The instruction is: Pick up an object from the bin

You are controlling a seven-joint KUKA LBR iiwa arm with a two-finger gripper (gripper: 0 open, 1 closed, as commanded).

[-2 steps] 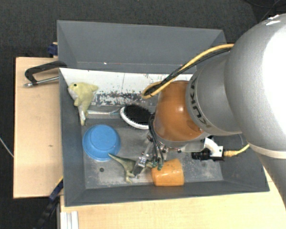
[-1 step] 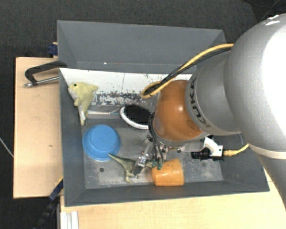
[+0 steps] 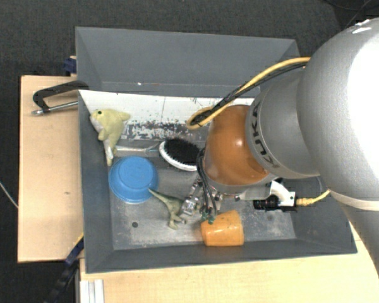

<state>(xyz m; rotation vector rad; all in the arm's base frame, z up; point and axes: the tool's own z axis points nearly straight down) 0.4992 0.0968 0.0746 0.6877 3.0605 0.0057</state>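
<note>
My gripper (image 3: 196,205) hangs low over the front middle of the bin, mostly hidden under the arm's wrist. Just left of it, touching or nearly touching, lies a small green toy dinosaur (image 3: 168,207) on the bin floor. An orange rounded block (image 3: 222,228) sits right below the gripper by the front wall. A white hairbrush with black bristles (image 3: 179,153) lies behind the gripper, toward the middle of the bin.
A blue round cup (image 3: 134,178) stands at the left, next to the dinosaur's tail. A pale yellow plush toy (image 3: 110,129) lies in the back left corner. The arm covers the right half of the bin.
</note>
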